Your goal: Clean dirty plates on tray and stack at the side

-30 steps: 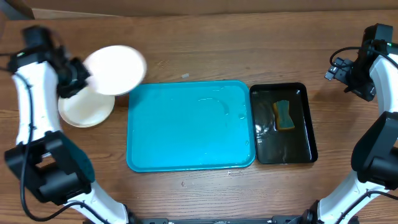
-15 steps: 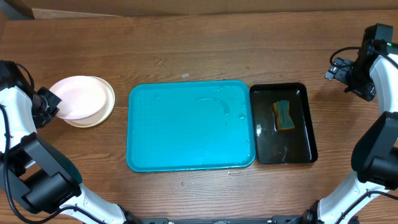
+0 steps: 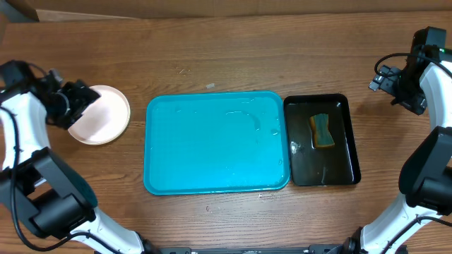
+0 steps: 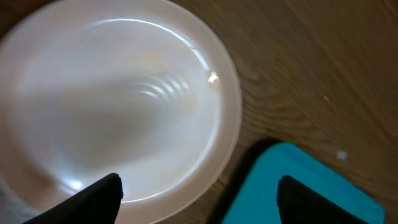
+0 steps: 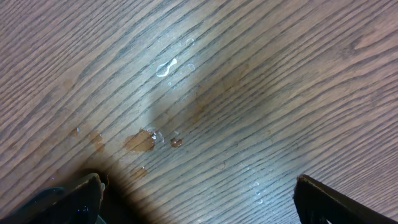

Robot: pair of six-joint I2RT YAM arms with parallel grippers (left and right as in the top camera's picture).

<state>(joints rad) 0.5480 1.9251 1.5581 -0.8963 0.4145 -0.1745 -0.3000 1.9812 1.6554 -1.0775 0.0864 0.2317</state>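
Looking down from overhead, you find your left pincer [image 3: 73,99] at the far left of the tabletop [image 3: 212,63], over the outer edge of the plates [image 3: 102,116]. Its fingertips [image 4: 102,196] are spread wide, one to each side of the wrist view, and clamp on nothing. The plates lie directly below and slightly ahead of this pincer. They sit flat and face up in one round pile with a white plate on top. Being round, they have no long axis and point nowhere. How many lie under the top plate you cannot tell from these views. The top plate's face looks glossy and clean in the wrist view.

Beyond the plates from your left pincer, and apart from them across a strip of wood, sits the turquoise tray [image 3: 212,152]. It lies flat, with its long axis running across the tabletop from your left pincer's side toward your right pincer's side. A wet sheen shows on its surface. One rounded corner of it shows between the fingertips in the left wrist view.

Just beside the tray's far short edge lies a black tray [image 3: 357,141], its long axis crossing the turquoise one's. A yellow-and-green sponge [image 3: 323,131] lies inside it.

Your right pincer [image 3: 387,81] hangs beyond the black tray, well apart from it. Its fingers are wide apart over bare wood dotted with droplets.
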